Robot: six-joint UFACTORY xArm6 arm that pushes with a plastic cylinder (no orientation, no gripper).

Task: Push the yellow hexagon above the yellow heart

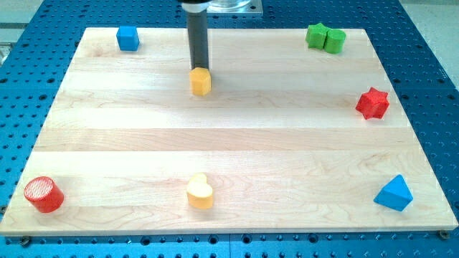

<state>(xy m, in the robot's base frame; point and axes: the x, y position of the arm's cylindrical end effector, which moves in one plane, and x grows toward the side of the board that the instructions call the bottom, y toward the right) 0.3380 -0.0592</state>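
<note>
The yellow hexagon point(201, 82) sits on the wooden board in the upper middle of the view. The yellow heart point(200, 191) lies near the view's bottom edge of the board, almost straight below the hexagon. My tip point(199, 67) is at the lower end of the dark rod, right at the hexagon's top edge, touching or nearly touching it.
A blue cube point(128, 38) is at the top left. Two green blocks point(325, 37) sit together at the top right. A red star point(373, 103) is at the right edge, a blue triangle point(394, 193) at the bottom right, a red cylinder point(44, 194) at the bottom left.
</note>
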